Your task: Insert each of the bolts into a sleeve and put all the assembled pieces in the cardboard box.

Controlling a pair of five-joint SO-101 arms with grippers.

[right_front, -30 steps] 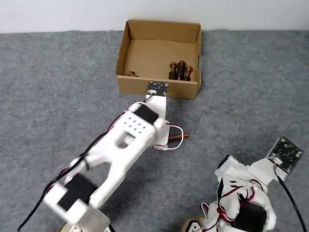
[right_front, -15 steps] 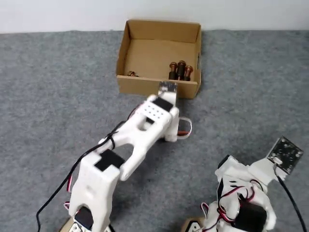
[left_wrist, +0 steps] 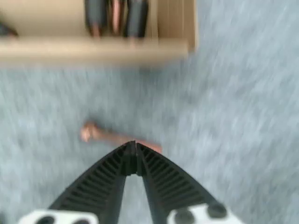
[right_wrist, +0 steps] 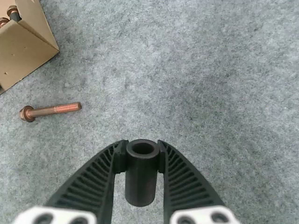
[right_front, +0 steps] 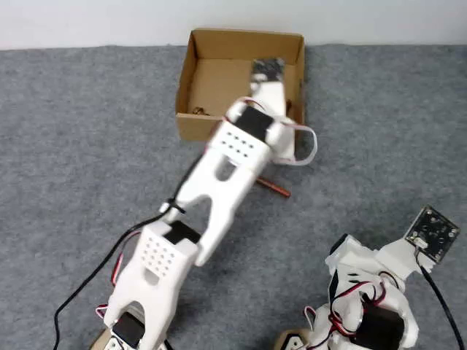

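Note:
A copper bolt (right_front: 273,188) lies loose on the grey carpet, just in front of the cardboard box (right_front: 219,44). In the left wrist view the same bolt (left_wrist: 117,136) sits right past the tips of my left gripper (left_wrist: 132,151), which is shut with nothing in it. Behind it, the box (left_wrist: 93,49) holds black sleeves with bolts in them (left_wrist: 117,16). My right gripper (right_wrist: 140,154) is shut on a black sleeve (right_wrist: 140,170), held bore-up over the carpet. From there the bolt (right_wrist: 49,111) and a corner of the box (right_wrist: 21,37) lie farther off.
My left arm (right_front: 233,153) stretches across the box's front wall and hides part of its inside. One small piece (right_front: 198,111) rests in the box's near left corner. The right arm's base (right_front: 372,299) is at the near right. A white wall (right_front: 87,22) runs behind the carpet.
The left arm has swung forward and right, over the box's front wall. The bolt now lies uncovered on the carpet, slightly shifted and turned. The right arm has kept still.

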